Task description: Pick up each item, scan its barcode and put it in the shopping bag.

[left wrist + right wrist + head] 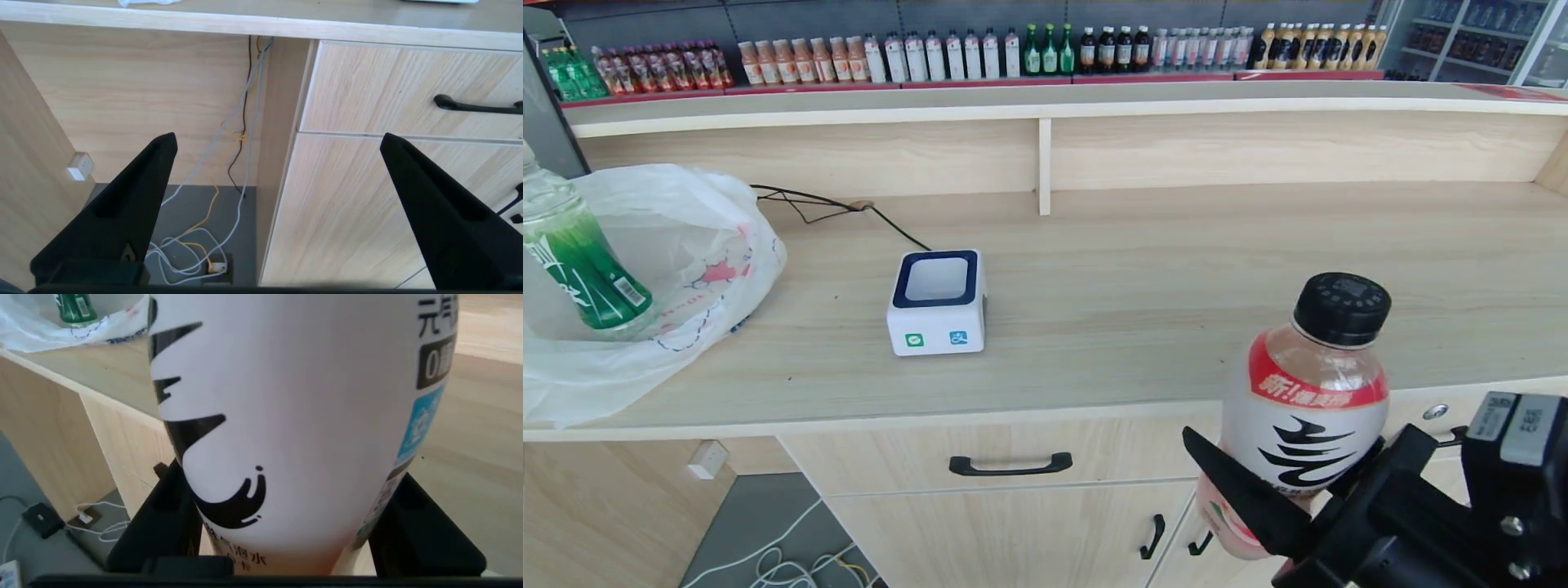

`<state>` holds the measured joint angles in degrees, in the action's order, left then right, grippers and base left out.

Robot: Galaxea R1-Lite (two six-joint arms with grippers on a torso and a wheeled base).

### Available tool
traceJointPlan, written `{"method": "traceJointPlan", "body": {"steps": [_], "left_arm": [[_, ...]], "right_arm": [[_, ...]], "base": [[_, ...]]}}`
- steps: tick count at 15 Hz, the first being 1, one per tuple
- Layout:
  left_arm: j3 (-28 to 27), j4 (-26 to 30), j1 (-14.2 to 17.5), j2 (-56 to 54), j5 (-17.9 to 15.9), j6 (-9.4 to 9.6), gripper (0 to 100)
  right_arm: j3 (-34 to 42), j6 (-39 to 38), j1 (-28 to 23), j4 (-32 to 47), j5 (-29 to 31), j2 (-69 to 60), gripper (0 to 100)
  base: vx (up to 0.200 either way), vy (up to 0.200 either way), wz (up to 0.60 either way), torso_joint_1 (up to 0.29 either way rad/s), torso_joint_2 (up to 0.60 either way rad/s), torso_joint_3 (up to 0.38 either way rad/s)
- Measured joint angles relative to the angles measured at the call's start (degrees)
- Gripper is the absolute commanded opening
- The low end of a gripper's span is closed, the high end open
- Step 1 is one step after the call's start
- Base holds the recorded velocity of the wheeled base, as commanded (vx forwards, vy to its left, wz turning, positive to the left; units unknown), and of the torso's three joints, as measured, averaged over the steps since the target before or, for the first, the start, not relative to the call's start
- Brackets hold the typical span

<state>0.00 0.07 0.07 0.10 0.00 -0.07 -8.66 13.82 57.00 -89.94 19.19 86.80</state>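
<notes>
My right gripper (1290, 498) is shut on a white drink bottle (1298, 408) with a black cap and red band, held upright in front of the counter's front edge at the right. Close up, the bottle (302, 425) sits between the black fingers (151, 527). A white scanner box (937, 303) with a dark blue frame rests on the counter, left of the held bottle. At the far left lies the white plastic shopping bag (698, 245) with a green bottle (576, 253) standing in it. My left gripper (274, 212) is open, low in front of the cabinet.
The wooden counter (1176, 269) has a raised back ledge with a divider. A black cable (849, 208) runs from the scanner to the back. Drawers with black handles (1010, 465) lie below the counter. Cables (216, 245) lie on the floor.
</notes>
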Motion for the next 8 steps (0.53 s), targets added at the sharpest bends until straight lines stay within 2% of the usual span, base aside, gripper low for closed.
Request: {"method": "traceJointPlan", "body": {"steps": [2, 4, 8], "left_arm": [[0.0, 0.0, 0.0, 0.0, 0.0, 0.00, 100], [0.0, 0.0, 0.0, 0.0, 0.0, 0.00, 100], [0.0, 0.0, 0.0, 0.0, 0.0, 0.00, 100]], "right_arm": [[1.1, 6.9, 3.6, 0.0, -0.2, -1.2, 0], [2.6, 10.3, 4.9, 0.0, -1.7, -1.8, 0], [3.8, 15.6, 2.9, 0.0, -7.0, -0.4, 0]], "base": [[0.000, 0.000, 0.00, 0.000, 0.00, 0.000], [0.000, 0.000, 0.00, 0.000, 0.00, 0.000], [0.000, 0.000, 0.00, 0.000, 0.00, 0.000]]}}
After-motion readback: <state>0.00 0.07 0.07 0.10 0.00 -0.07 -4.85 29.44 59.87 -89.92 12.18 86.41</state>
